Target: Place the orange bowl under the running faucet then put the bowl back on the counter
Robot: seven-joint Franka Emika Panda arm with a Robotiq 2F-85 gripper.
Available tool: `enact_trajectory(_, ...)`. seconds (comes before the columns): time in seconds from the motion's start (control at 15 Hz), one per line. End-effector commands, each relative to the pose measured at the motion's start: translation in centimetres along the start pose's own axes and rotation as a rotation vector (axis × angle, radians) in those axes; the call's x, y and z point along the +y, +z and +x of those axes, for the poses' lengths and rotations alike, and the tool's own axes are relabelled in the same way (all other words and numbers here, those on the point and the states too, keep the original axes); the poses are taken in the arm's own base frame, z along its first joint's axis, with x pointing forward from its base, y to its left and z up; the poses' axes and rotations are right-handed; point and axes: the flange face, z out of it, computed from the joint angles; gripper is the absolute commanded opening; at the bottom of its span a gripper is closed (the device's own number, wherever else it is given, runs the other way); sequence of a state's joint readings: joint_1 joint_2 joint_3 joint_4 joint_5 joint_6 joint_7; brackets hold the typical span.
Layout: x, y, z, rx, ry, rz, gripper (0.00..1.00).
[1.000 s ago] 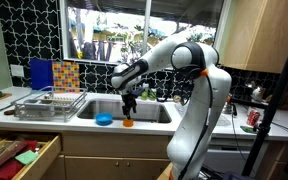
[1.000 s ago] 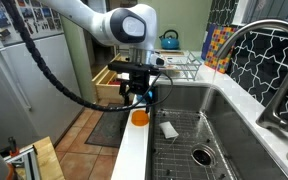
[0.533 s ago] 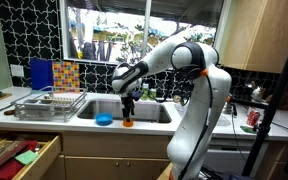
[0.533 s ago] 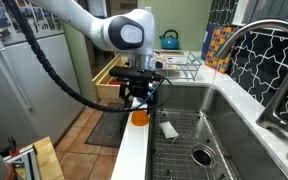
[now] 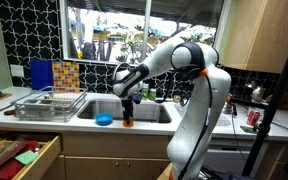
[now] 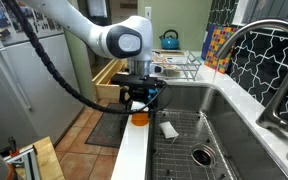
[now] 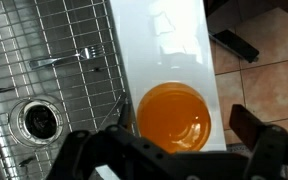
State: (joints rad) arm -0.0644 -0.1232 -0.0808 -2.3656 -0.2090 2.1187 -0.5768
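Near the middle, my gripper (image 6: 139,100) hangs right over the orange bowl (image 6: 139,117). In the wrist view the fingers are spread either side, nothing pinched, lined up to close on it, I'd say. The bowl sits upright on the counter (image 6: 134,155), on its front strip. Rightward comes the sink basin (image 6: 189,100), then the faucet (image 6: 246,45); I can't make out running water.
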Motion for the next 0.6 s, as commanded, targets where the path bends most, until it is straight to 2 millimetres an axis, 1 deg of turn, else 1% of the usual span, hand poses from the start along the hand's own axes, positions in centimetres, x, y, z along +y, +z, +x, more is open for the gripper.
enact_trajectory(0.0, 0.3, 1.1, -0.2, 0.044, -0.02, 0.0, 1.0)
enact_trajectory(0.27, 0.7, 1.8, -0.2, 0.061, -0.018, 0.002, 1.0)
enact_trajectory(0.53, 1.2, 2.2, -0.1, 0.072, -0.01, -0.002, 1.0)
